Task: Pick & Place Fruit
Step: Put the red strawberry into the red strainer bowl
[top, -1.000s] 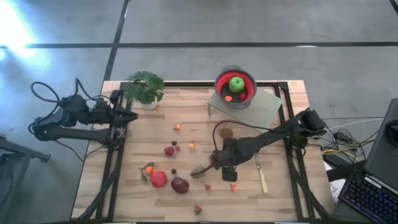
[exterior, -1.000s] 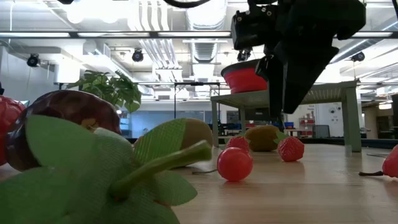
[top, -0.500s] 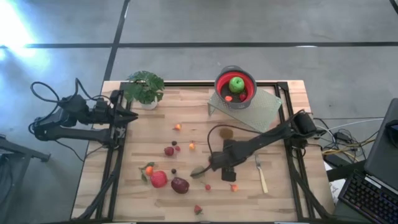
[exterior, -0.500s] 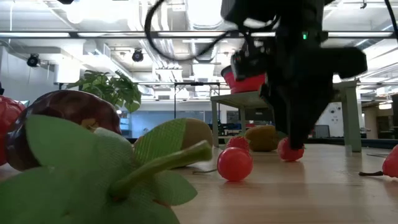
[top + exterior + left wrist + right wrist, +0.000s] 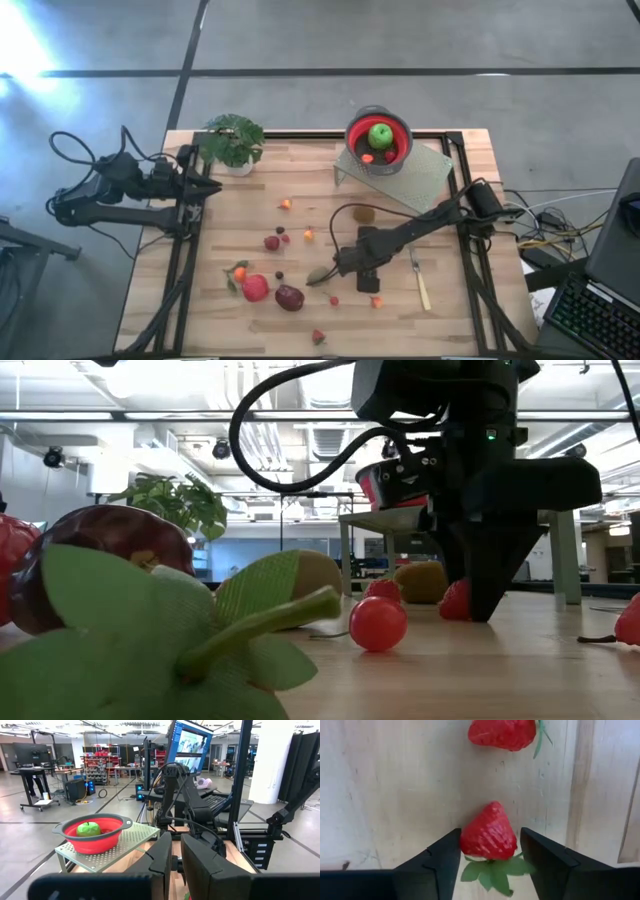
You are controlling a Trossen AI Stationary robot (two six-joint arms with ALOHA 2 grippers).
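Observation:
A small red strawberry (image 5: 489, 834) with green leaves lies on the wooden table (image 5: 240, 230). My right gripper (image 5: 490, 840) points down over it, open, one finger on each side; in the low view its fingers (image 5: 492, 585) reach the tabletop and hide part of the strawberry (image 5: 455, 601). In the high view the gripper (image 5: 352, 268) covers it. A second strawberry (image 5: 502, 732) lies just beyond. A green apple (image 5: 380, 134) sits in the red bowl (image 5: 360, 128). My left gripper (image 5: 207, 187) waits shut at the table's left edge. My right gripper comes at the strawberry from above, its fingers across the fruit's widest part. One finger's inner edge (image 5: 456, 845) meets the strawberry's side (image 5: 465, 840); a thin gap shows at the other finger (image 5: 527, 845). The strawberry lies on the table on its side.
The bowl stands on a perforated metal stand (image 5: 420, 172) at the far right. A potted plant (image 5: 232, 140) is at the far left. A red apple (image 5: 255, 288), a plum (image 5: 289, 297), a kiwi (image 5: 364, 213), small fruits and a fork (image 5: 421, 282) lie around.
My right gripper has come down from well above the table until its fingertips stand at the tabletop around the strawberry. The strawberry has stayed where it lay.

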